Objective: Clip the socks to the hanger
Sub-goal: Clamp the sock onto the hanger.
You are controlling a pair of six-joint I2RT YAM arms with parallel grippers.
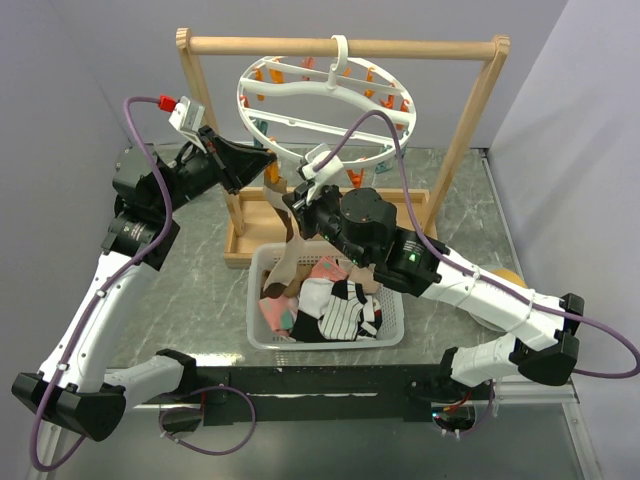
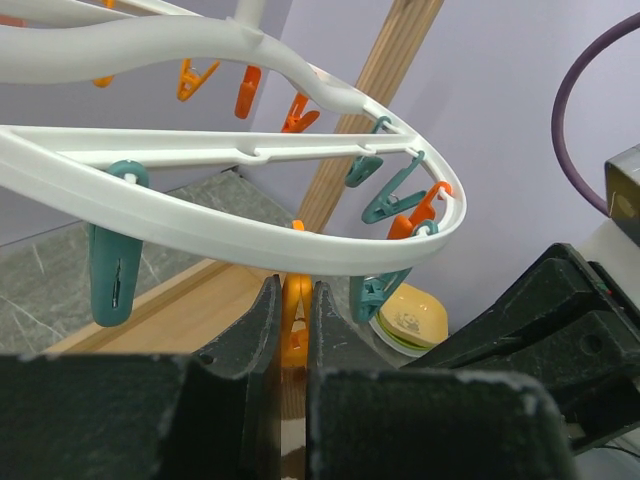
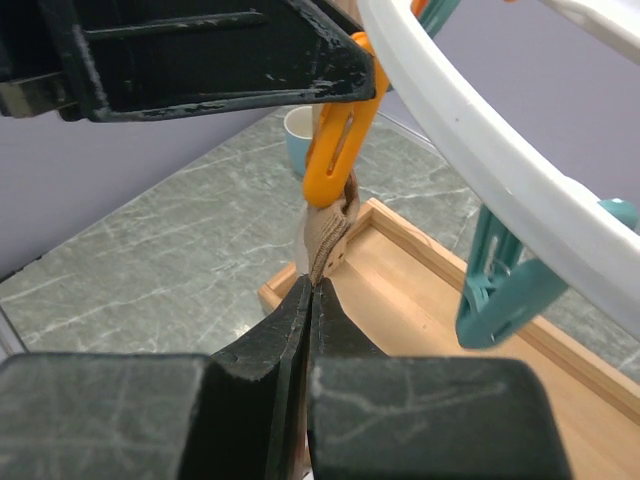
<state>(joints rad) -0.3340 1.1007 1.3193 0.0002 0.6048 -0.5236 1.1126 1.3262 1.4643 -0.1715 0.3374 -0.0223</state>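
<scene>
Left jaws pinching one orange peg [image 2: 295, 325], right jaws one brown sock [image 3: 328, 228]

The left arm [image 1: 95, 300] rises from its base and reaches inward, wrist roughly level. The left gripper [image 2: 293, 300] clamps an orange peg [image 2: 295, 325] between nearly closed jaws. The right arm [image 1: 470, 285] extends toward centre. The right gripper [image 3: 311, 290], just below the left one, is fully closed on a beige sock [image 3: 330, 225].

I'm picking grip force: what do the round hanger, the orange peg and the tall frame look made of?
Round hanger: likely moulded plastic, glossy white, smooth sheen. Orange peg: plastic too, uniform colour, slight shine. Tall frame: pale wood, grain lines visible; matte, perhaps unvarnished.
</scene>
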